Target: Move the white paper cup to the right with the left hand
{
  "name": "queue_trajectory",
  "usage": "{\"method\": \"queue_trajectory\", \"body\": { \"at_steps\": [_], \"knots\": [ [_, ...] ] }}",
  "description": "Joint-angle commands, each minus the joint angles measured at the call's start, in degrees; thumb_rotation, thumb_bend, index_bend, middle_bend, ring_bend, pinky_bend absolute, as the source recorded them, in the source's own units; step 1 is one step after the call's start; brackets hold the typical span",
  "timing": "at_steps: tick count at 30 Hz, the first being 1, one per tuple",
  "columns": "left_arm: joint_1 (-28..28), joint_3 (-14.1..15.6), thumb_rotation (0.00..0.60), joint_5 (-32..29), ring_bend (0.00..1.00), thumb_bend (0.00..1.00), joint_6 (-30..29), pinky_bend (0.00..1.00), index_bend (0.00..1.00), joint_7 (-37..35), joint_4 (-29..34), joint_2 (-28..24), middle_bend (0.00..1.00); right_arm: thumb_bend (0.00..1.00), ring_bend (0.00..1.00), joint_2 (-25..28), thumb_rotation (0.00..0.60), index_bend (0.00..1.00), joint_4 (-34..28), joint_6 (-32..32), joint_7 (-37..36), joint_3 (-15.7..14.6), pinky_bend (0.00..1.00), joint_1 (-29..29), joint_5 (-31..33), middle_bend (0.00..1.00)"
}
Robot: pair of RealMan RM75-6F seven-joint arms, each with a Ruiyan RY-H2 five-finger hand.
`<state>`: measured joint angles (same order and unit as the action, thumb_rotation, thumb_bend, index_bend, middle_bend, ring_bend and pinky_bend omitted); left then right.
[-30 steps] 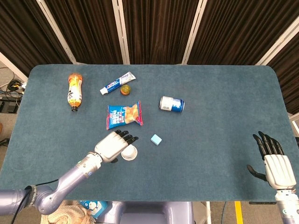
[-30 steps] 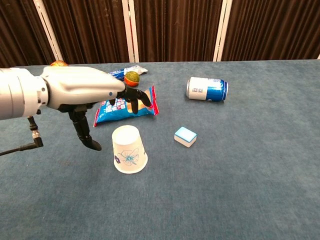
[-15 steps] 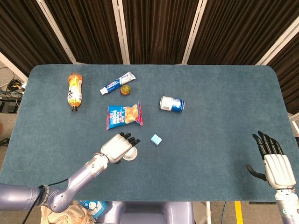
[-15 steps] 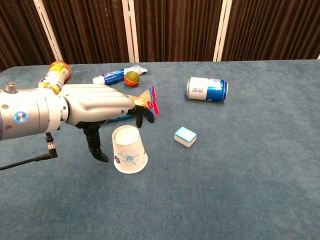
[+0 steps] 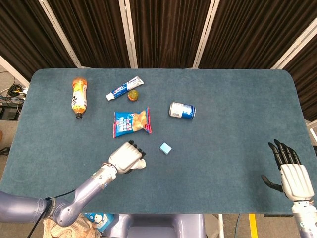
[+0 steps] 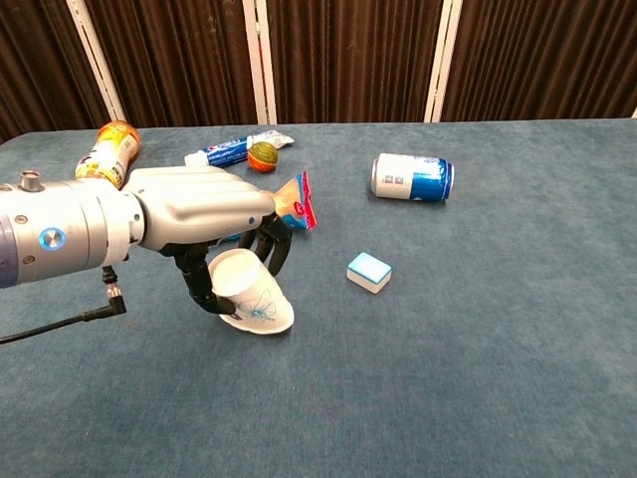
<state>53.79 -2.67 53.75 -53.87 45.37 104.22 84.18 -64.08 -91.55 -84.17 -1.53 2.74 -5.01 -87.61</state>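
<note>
The white paper cup (image 6: 251,295), upside down with a blue flower print, tilts toward my left hand (image 6: 204,221), whose fingers and thumb wrap its upper part while its rim still touches the table. From the head view the left hand (image 5: 126,156) covers most of the cup (image 5: 141,164), leaving only a sliver of white at its right. My right hand (image 5: 290,169) hangs open near the table's front right corner, holding nothing; the chest view does not show it.
A small blue-and-white block (image 6: 369,272) lies just right of the cup. Behind are a snack bag (image 5: 131,122), a blue can on its side (image 6: 412,176), a toothpaste tube (image 5: 124,88), a small ball (image 5: 132,95) and an orange bottle (image 5: 79,96).
My left hand came down over the cup and its fingers closed around it. The cup, upright before, now tilts toward the hand. The right hand stayed still.
</note>
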Motion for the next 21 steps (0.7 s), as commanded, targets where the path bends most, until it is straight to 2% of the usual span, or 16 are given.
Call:
{"method": "queue_trajectory", "body": {
  "at_steps": [1, 7, 12, 21],
  "knots": [
    [0.27, -0.16, 0.6, 0.51, 0.37, 0.26, -0.11, 0.47, 0.41, -0.43, 0.61, -0.95, 0.5, 0.24, 0.0, 0.0, 0.6, 0.0, -0.01, 0.05, 0.02, -0.01, 0.09, 0.0, 0.04, 0.0],
    [1.66, -2.4, 0.6, 1.64, 0.36, 0.26, -0.68, 0.46, 0.37, -1.12, 2.07, -3.09, 0.46, 0.24, 0.0, 0.09, 0.6, 0.0, -0.2, 0.23, -0.05, -0.01, 0.09, 0.01, 0.25, 0.0],
    [4.13, -4.96, 0.6, 0.3, 0.35, 0.25, 0.14, 0.45, 0.33, -0.82, 1.75, -3.63, 0.4, 0.24, 0.0, 0.22, 0.6, 0.0, -0.38, 0.42, -0.32, -0.02, 0.09, -0.01, 0.38, 0.0],
    [9.42, -6.67, 0.6, -4.29, 0.32, 0.24, 2.16, 0.39, 0.32, 1.8, -2.18, 0.29, 0.38, 0.24, 0.0, 0.52, 0.6, 0.0, -0.61, 0.73, -1.59, -0.02, 0.09, -0.06, 0.52, 0.0]
  ]
}}
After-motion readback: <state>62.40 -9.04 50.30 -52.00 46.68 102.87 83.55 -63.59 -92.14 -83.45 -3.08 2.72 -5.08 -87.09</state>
